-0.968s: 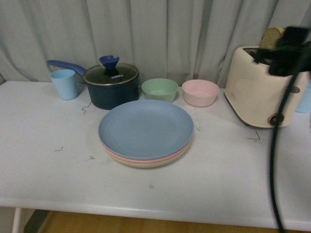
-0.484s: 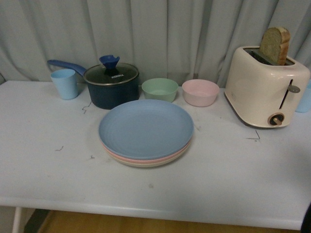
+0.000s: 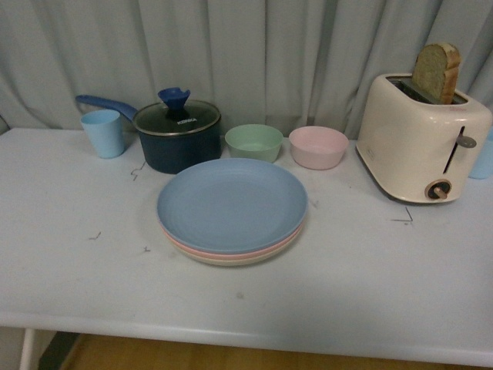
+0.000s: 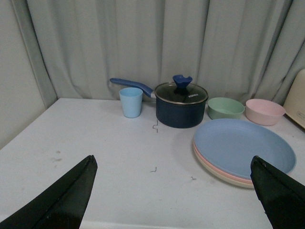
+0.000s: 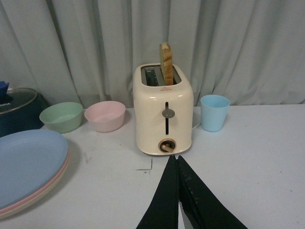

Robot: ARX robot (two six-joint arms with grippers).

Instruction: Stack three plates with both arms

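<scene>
The three plates sit stacked in the middle of the white table (image 3: 69, 231): the light blue plate (image 3: 231, 202) on top, the pink plate's rim (image 3: 181, 247) under it, and the beige plate's rim (image 3: 231, 261) at the bottom. Neither arm shows in the front view. In the left wrist view my left gripper (image 4: 172, 159) is open and empty above bare table, with the stack (image 4: 243, 145) beside one finger (image 4: 279, 195). My right gripper (image 5: 174, 158) is shut on nothing, pointing at the toaster, with the stack (image 5: 28, 164) off to one side.
Behind the stack stand a dark blue lidded pot (image 3: 177, 137), a light blue cup (image 3: 104, 132), a green bowl (image 3: 253, 142) and a pink bowl (image 3: 317, 146). A cream toaster (image 3: 420, 139) with bread stands at the right, and another blue cup (image 5: 214, 112) is beside it. A curtain hangs behind.
The right arm, which was in front of the toaster a second ago, has drawn back out of the front view. The plates have not moved.
</scene>
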